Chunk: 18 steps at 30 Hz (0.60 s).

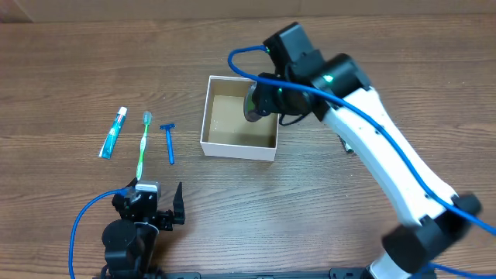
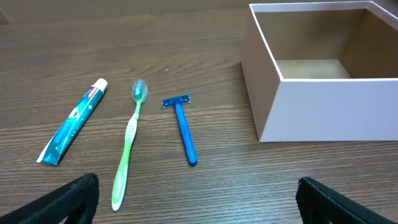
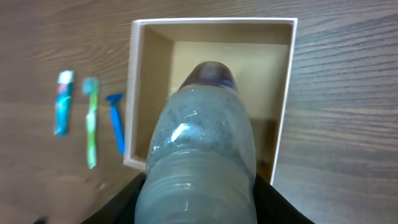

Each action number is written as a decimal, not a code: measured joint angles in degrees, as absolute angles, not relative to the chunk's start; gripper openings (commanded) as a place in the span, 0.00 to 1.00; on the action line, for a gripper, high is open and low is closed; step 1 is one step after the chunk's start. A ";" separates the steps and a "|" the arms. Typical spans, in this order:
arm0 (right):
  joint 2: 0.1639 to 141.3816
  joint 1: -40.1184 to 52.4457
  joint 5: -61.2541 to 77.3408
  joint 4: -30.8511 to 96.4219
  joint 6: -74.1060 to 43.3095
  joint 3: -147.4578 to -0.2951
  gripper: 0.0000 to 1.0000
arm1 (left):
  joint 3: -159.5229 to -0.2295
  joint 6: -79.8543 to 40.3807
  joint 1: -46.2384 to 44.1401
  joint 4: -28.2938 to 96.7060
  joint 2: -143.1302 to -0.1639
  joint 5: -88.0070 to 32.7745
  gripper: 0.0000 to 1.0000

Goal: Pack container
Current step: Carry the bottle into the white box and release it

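The container (image 1: 217, 145) is a square white box with a brown inside, at the table's middle; it also shows in the left wrist view (image 2: 323, 106) and the right wrist view (image 3: 140, 93). My right gripper (image 1: 260, 102) is shut on a clear ribbed bottle (image 3: 202, 149) and holds it above the box's right side, its dark cap pointing down into the box. A toothpaste tube (image 1: 113, 132), a green toothbrush (image 1: 142, 143) and a blue razor (image 1: 170, 142) lie in a row left of the box. My left gripper (image 1: 155, 209) is open and empty near the front edge.
The wooden table (image 1: 325, 201) also carries a small item right of the box, partly hidden by the right arm. The right arm's white links and blue cable reach from the front right across to the box. The left arm's blue cable loops at the front left.
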<state>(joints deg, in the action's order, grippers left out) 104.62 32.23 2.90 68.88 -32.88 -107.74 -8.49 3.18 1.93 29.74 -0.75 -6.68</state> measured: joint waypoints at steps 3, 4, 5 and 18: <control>108.75 31.51 1.10 68.23 -33.30 -107.72 0.27 | -8.49 3.18 1.93 29.74 -0.75 -6.68 1.00; 110.08 31.14 0.38 68.16 -33.39 -107.72 0.27 | -8.49 3.18 1.93 29.74 -0.75 -6.68 1.00; 111.15 30.72 -0.27 68.12 -33.43 -107.72 0.27 | -8.49 3.18 1.93 29.74 -0.75 -6.68 1.00; 116.53 26.35 -1.72 65.93 -27.90 -107.72 0.37 | -8.49 3.18 1.93 29.74 -0.75 -6.68 1.00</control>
<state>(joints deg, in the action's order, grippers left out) 116.53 26.35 -1.72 65.93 -27.90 -107.72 -8.49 3.18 1.93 29.74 -0.75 -6.68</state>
